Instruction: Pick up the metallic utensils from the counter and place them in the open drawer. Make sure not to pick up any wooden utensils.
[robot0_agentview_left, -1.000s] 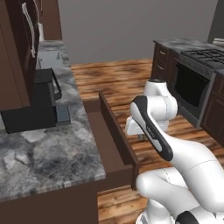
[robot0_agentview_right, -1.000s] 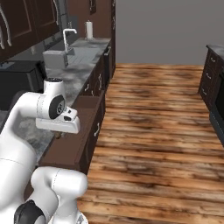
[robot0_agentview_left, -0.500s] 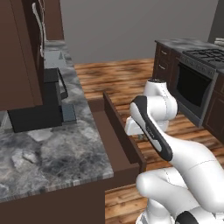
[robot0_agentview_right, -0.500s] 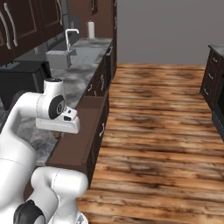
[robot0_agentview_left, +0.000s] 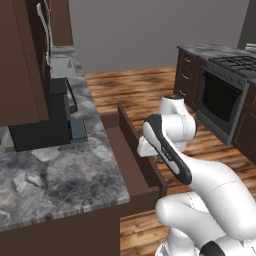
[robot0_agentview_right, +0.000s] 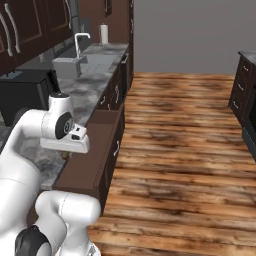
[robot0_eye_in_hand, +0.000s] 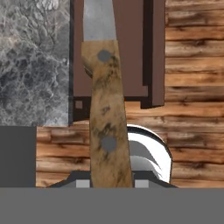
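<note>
A: Which step is it working on?

B: Looks like the carry-to-drop step. The end effector (robot0_eye_in_hand: 109, 183) is clamping the riveted tan wooden handle of a knife with a flat grey steel blade (robot0_eye_in_hand: 107, 131), jaws closed on the handle with the blade pointing away from the hand

A: Where is the knife sitting relative to the target?

B: In the hand view the blade tip is hanging over the flat brown inside of the wide shallow dark brown wooden open drawer (robot0_eye_in_hand: 131, 52). The handle end is lying over the drawer's front edge and the plank wood floor (robot0_eye_in_hand: 192, 131). The grey-and-white marbled stone tabletop (robot0_eye_in_hand: 30, 65) is lying just beside the drawer

A: And from the base cameras?

B: The hand is hovering above the front part of the open drawer (robot0_agentview_left: 127, 155), next to the marbled tabletop (robot0_agentview_left: 50, 175). Same reading from the other side: drawer (robot0_agentview_right: 92, 150) pulled out from under the tabletop (robot0_agentview_right: 85, 85)

A: Next move?

B: I'm judging it needs to go further in over the drawer floor, lower, then open the jaws. Risk: the handle end is overhanging the front, so releasing here could be tipping it out

A: Is it the right item?

B: Steel blade, wood handle, so I'm not calling it a clean metallic one
</note>
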